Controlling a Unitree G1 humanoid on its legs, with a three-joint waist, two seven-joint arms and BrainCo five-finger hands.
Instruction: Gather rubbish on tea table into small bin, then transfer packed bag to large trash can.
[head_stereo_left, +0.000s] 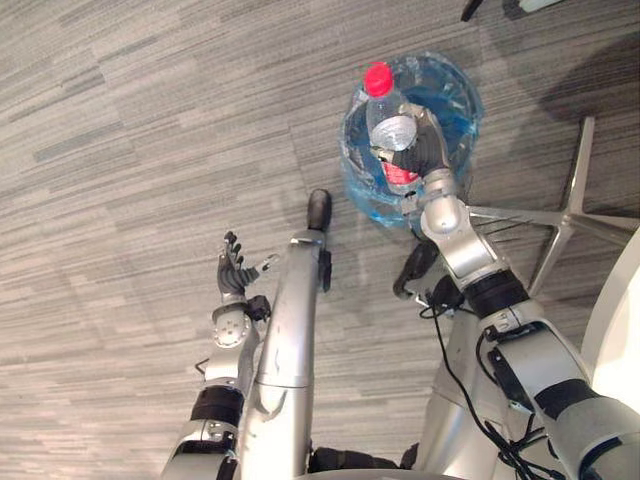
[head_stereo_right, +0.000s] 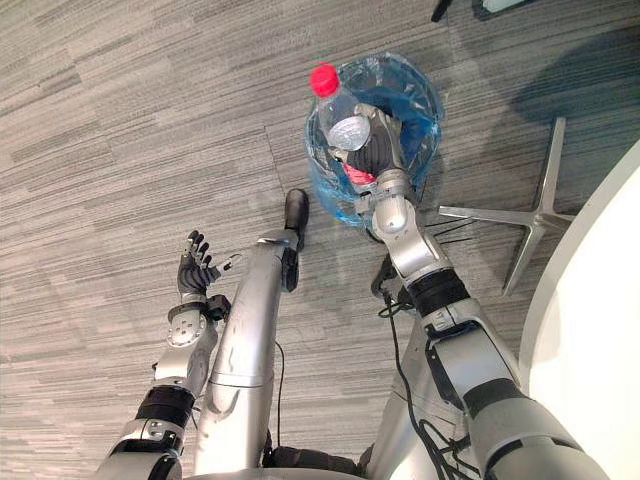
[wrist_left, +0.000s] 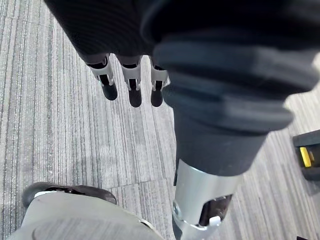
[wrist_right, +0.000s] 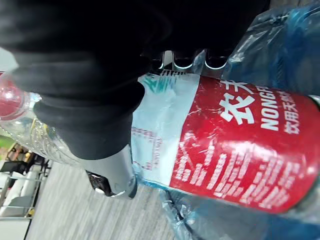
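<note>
In the upper right of the head view the right hand (head_stereo_left: 428, 148) has its fingers curled round a clear plastic bottle (head_stereo_left: 388, 125) (red cap, red-and-white label) over the blue-bagged small bin (head_stereo_left: 460, 90), while the left hand (head_stereo_left: 232, 270), lower left of centre, hangs empty with fingers spread above grey carpet (head_stereo_left: 120, 150).

Grey carpet floor (head_stereo_left: 120, 120), finely striped, the stripes running the same way from tile to tile. A silver star-shaped metal base (head_stereo_left: 572, 210) stands on it near the right edge, its flat spokes spread low over the carpet. A dark slanted bar (head_stereo_left: 472, 10) meets the floor's far edge. In the left wrist view, a black block with a yellow patch (wrist_left: 307, 157) rests on the carpet.
</note>
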